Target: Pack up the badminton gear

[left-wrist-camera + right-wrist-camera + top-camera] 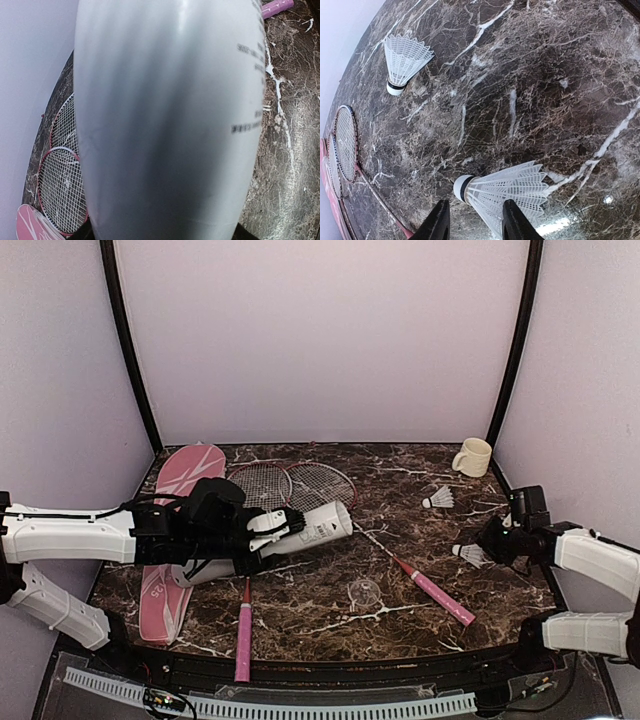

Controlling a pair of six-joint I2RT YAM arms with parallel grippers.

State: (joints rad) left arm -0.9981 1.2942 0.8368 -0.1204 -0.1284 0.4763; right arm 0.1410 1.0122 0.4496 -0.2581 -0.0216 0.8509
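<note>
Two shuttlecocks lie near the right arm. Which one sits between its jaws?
The nearer shuttlecock: the right gripper straddles its feather skirt. The other shuttlecock lies clear of it, farther back toward the mug.

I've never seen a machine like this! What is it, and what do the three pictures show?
It is a robot with two arms at a marble table. One picture looks down from above; the other two come from a camera on each wrist. The left gripper holds a white tube, which fills its wrist picture. The right gripper has fingers either side of a shuttlecock; I cannot tell if they pinch it. Also on the table: another shuttlecock, two racquets, a pink cover and a mug.
</note>
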